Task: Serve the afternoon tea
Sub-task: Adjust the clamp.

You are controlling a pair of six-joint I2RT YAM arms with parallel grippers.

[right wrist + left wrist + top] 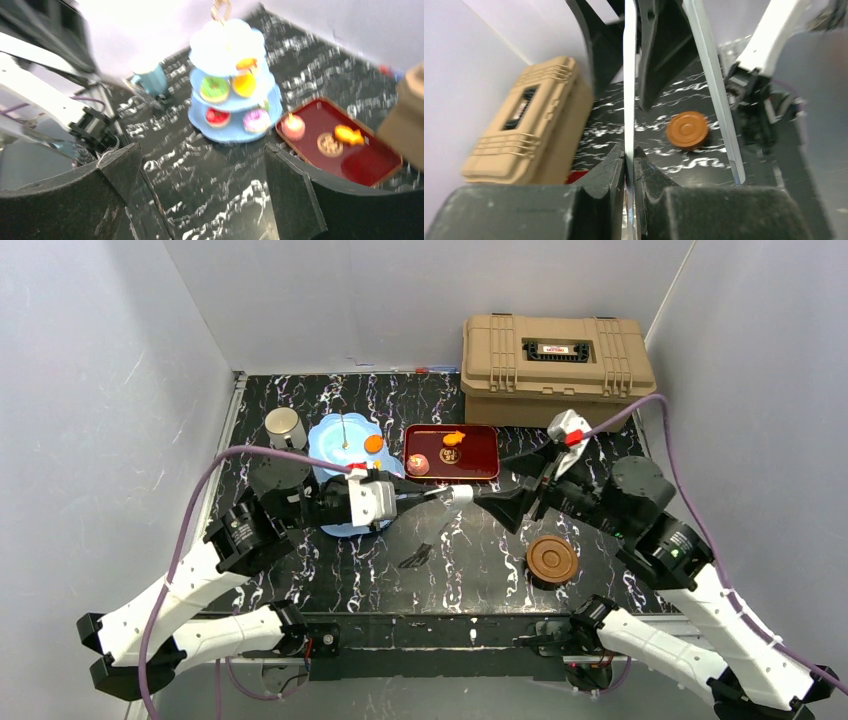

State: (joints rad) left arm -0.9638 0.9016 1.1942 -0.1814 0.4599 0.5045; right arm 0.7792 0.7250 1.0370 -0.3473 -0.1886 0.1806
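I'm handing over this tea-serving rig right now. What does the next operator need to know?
Left pincer: shut on the tongs.
Right pincer: open, empty, close to the tongs.
Stand, back left, holds several treats; two more sit on the tray beside it.
One cup stands by the stand. One saucer, front right, is bare.
Likely left: tong the tray treats onto the stand, then set the cup on the saucer.

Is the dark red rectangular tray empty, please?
No, the dark red tray holds a pink cake and an orange sweet.
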